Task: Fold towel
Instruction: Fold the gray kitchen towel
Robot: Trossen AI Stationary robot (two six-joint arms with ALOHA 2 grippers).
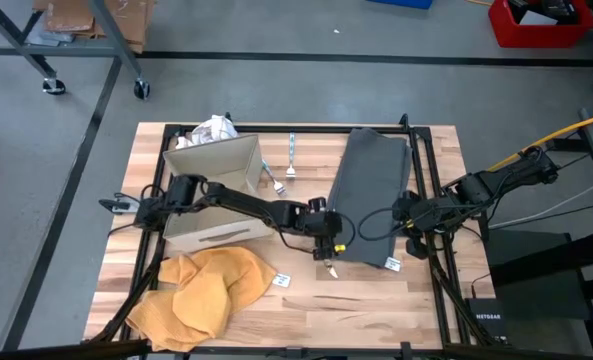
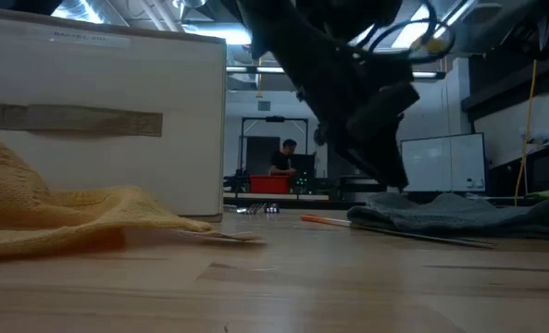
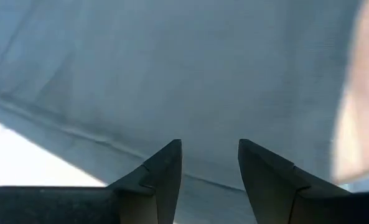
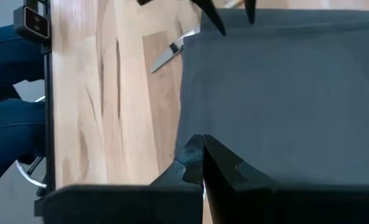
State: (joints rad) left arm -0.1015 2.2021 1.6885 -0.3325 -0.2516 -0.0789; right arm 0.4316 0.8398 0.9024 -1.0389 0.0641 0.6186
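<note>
On the bench's (image 1: 376, 310) right half lay the grey towel (image 1: 374, 195), folded into a long strip running from the far edge toward the near side, flat on the wood. Left pincer (image 1: 330, 262) hung at the towel's near left corner, fingers (image 3: 164, 174) parted with a gap between them, nothing gripped; the wrist view showed only grey cloth just ahead of the tips. Right pincer (image 1: 404, 222) hung above the towel's right edge, clenched tight, tips pressed together in the air, well clear of the cloth. A yellow cloth (image 1: 201, 290) lay bunched at the near left, touching a white box (image 1: 214, 180) that stood left of centre with crumpled paper (image 1: 213, 131) behind it. A fork (image 1: 291, 158) lay between box and towel. In the low view a person (image 2: 283, 159) stood far behind the bench.
</note>
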